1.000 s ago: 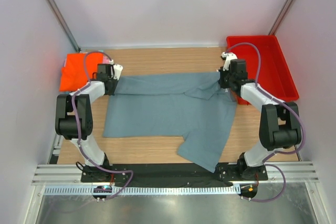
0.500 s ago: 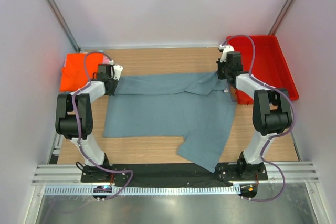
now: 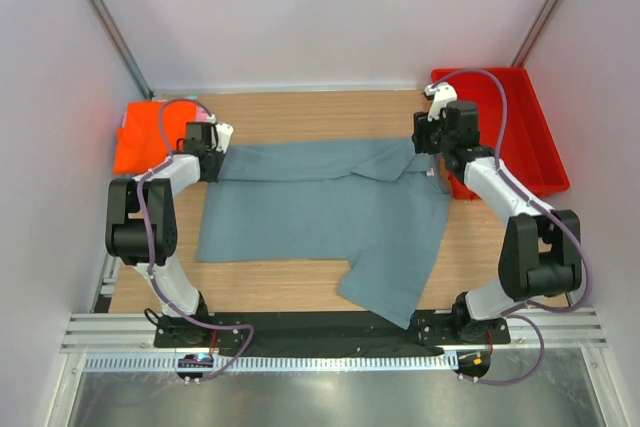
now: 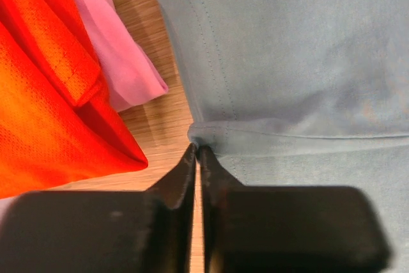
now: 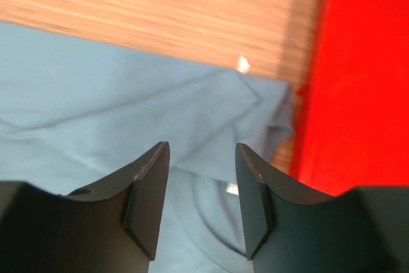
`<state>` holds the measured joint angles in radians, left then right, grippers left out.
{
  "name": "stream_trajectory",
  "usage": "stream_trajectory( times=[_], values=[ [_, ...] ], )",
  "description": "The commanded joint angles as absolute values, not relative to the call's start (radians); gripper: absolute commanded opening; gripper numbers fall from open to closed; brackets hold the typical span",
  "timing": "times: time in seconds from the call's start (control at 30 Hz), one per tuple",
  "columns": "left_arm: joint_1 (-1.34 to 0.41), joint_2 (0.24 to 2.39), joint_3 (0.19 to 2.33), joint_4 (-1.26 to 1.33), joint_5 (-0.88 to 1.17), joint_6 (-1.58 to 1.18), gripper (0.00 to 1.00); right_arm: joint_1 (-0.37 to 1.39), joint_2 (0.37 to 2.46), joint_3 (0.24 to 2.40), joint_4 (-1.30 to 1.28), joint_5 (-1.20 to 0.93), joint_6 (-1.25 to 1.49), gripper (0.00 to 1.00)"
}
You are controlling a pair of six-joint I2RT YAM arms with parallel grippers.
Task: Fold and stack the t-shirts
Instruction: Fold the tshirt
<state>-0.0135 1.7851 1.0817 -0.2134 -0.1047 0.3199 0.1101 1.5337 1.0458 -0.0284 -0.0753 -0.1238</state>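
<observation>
1. Left jaws are pressed fully together, and their tips pinch a puckered bit of hem at the far-left corner of the grey-blue shirt (image 3: 320, 207).
2. My right jaws stand parted with nothing between them. They hang over the shirt's far-right corner, and through the gap I see only creased cloth lying below.
3. That shirt is spread across the middle of the surface (image 3: 300, 112), running from my left jaws to my right jaws. Most of it lies flat. Its far-right corner is rumpled and folded back on itself, and one part trails toward me as far as the dark rail at the near edge.
4. My left wrist view shows a pink shirt (image 4: 121, 62) just beside the grey-blue one's left edge, with a strip of bare wood between them nearer my tips. Its far side is tucked under orange cloth.
5. The orange shirt (image 3: 135, 137) is bunched in the far-left corner of the surface, partly over the pink one, close to my left arm (image 3: 150, 207) but apart from the grey-blue shirt.
6. A red bin (image 3: 505, 127) sits at the far-right corner of the surface. Its wall is just beside the grey-blue shirt's right edge, and my right arm (image 3: 500, 187) reaches across its near-left corner.
</observation>
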Motion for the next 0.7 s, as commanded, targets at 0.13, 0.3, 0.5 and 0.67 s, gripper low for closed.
stream_trajectory(
  times=[0.13,0.3,0.5,0.67],
  values=[
    [-0.005,1.75,1.049,-0.164,-0.13,0.262,0.4,0.123,1.641,1.087,-0.17,-0.37,-0.058,0.47],
    [-0.005,1.71,1.02,-0.163,-0.124,0.253,0.54,0.123,1.755,1.132,-0.201,-0.408,-0.022,0.45],
    [-0.005,1.669,0.994,-0.156,-0.121,0.245,0.6,0.126,1.804,1.141,-0.213,-0.417,-0.029,0.45],
    [-0.005,1.671,0.994,-0.158,-0.112,0.242,0.61,0.124,1.812,1.14,-0.21,-0.433,-0.023,0.44]
  ],
)
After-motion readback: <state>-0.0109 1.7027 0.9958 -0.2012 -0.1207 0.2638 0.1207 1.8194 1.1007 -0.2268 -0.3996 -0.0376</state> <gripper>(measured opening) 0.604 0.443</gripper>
